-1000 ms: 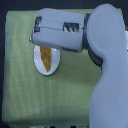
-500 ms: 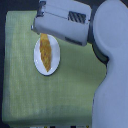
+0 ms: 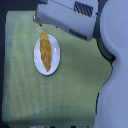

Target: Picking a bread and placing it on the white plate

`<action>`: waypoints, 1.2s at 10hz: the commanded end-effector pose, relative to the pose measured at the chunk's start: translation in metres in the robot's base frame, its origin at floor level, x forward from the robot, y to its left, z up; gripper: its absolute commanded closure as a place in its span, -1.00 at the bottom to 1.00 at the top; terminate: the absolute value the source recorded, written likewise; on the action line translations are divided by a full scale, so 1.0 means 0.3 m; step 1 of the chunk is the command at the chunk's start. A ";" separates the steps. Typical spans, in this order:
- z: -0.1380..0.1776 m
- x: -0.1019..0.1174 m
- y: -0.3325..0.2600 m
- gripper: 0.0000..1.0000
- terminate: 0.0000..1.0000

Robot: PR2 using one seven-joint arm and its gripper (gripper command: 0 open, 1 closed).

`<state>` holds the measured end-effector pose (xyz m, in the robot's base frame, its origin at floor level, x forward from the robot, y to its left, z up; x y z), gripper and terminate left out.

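I saw the bread (image 3: pixel 46 51) lying lengthwise on the white plate (image 3: pixel 55 64), delivered; the fingers' state I couldn't tell.

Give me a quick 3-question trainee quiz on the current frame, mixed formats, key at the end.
1. True or false: the bread lies on the white plate.
2. Multiple choice: what does the plate sit on? A) a bare wooden board B) a yellow-green cloth C) a metal tray
3. Fill in: the arm sits toward the ___ of the exterior view, apart from the bread.

Key:
1. True. The bread runs lengthwise along the plate.
2. B.
3. Top. The fingertips are not clearly visible, so whether the gripper is open or shut cannot be told.
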<state>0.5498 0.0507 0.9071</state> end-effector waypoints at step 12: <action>0.055 -0.128 -0.941 -1.00 -1.00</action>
<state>0.5199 -0.1448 0.9165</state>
